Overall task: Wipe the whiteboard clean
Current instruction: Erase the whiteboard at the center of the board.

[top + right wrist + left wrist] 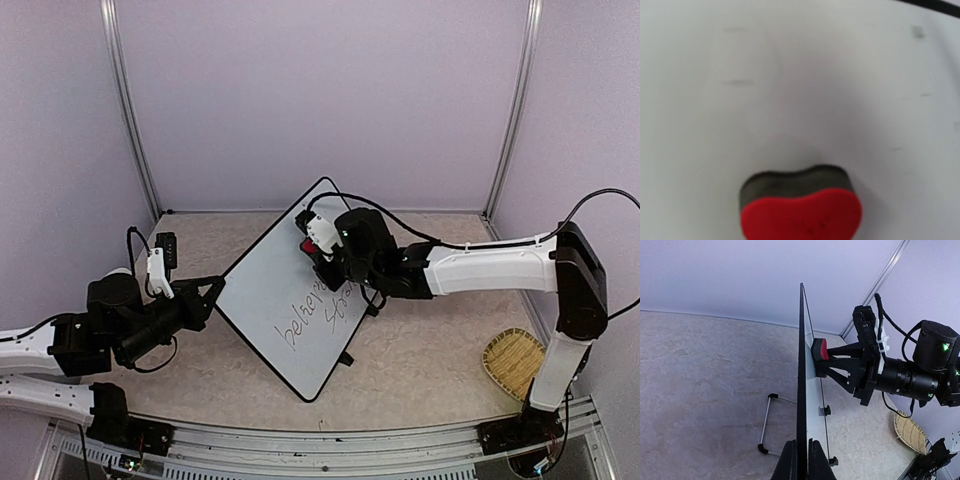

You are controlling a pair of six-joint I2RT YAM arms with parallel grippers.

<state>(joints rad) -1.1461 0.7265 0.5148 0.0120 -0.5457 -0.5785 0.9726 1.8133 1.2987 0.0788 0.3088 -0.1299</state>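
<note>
The whiteboard (270, 300) stands on edge in the middle of the desk (420, 350), leaning back on a wire stand (767, 424) behind it. Black handwriting (320, 315) runs across the lower part of its face; the upper part shows only faint smudges.

Pressed flat against that upper face is an eraser (800, 205) with a red back and a dark pad. The right end effector (320, 245) is clamped on the eraser from the face side, so the board lies directly ahead of its fingers, pad touching the white surface.

The left end effector (801, 460) is closed on the board's left edge, one finger on each side of the black frame.

Well to the right of the board, a woven basket (515, 362) lies on the desk.
</note>
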